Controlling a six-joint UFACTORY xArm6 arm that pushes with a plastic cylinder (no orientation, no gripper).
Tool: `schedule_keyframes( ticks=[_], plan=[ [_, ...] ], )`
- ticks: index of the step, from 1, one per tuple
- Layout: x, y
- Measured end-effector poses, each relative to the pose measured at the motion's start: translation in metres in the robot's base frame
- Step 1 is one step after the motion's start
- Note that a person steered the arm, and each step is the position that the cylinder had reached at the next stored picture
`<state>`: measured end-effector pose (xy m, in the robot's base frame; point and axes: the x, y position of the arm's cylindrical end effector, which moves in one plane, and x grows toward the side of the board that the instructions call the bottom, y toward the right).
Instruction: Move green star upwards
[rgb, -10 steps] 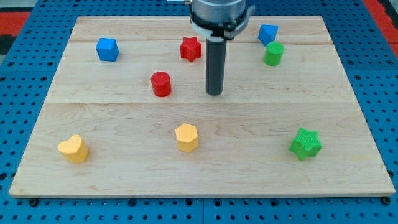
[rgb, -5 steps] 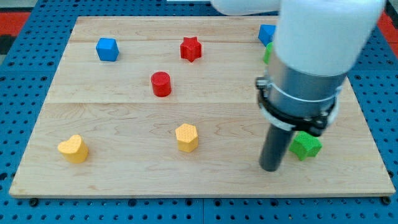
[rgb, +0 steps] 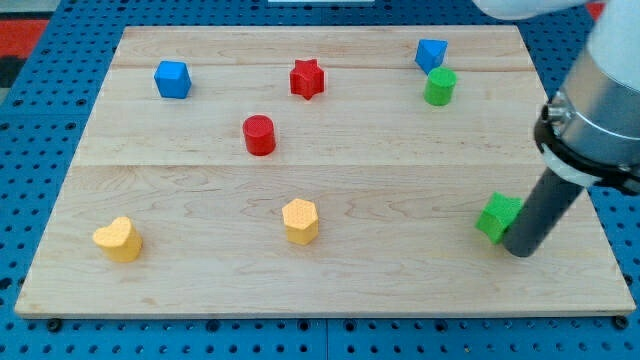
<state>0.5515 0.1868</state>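
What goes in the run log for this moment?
tip: lower right of green star, touching | star: near view's bottom right, moved up a little

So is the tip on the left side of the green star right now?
No, my tip sits at the green star's lower right edge.

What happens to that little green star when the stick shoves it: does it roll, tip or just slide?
Most likely it just slides: the green star sits low and flat on the smooth wooden board, so tipping seems unlikely. Its points should keep it from rolling. My tip touches it off-centre, at its lower right, so it may turn as it goes.
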Motion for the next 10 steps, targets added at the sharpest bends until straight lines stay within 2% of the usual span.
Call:
schedule_keyframes(
  ticks=[1,4,6,9,10],
  plan=[
    [-0.014,-0.019],
    [-0.056,0.002],
    [-0.057,0.026],
    [-0.057,0.027],
    [-0.027,0.027]
  ],
)
